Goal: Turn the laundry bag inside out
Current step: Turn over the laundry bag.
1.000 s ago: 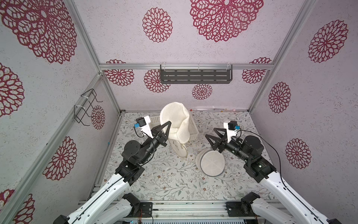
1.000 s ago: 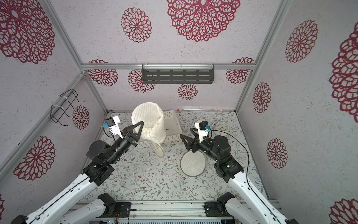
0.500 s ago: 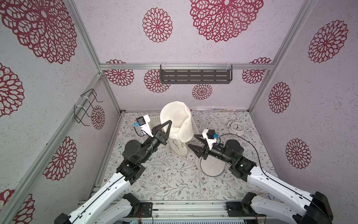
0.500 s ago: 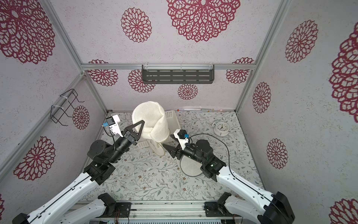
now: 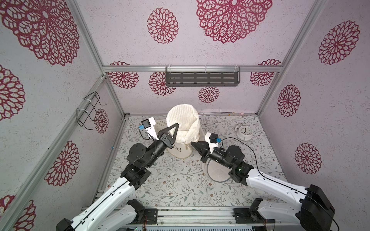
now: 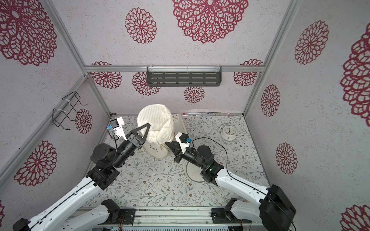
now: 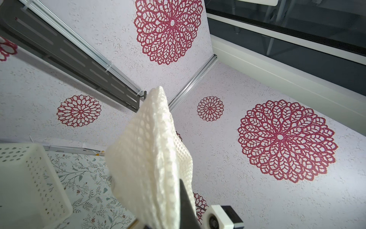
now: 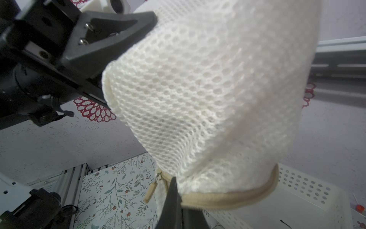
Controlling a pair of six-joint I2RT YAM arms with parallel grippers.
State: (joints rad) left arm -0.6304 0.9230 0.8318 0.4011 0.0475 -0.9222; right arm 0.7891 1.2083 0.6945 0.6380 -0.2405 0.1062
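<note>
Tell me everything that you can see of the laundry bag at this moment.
The laundry bag is cream-white honeycomb mesh, soft and crumpled, held upright above the table. A tan zipper band with a small pull tab runs along its lower edge. The left end effector is shut on a fold at its side; the right end effector is shut on the zipper edge. A white perforated basket stands behind it.

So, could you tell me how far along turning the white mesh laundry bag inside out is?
Done: the left gripper holds the white mesh laundry bag raised. In hand: the right gripper is shut at its beige zipper rim; grip unclear. Remaining: pulling the mesh through the opening.
</note>
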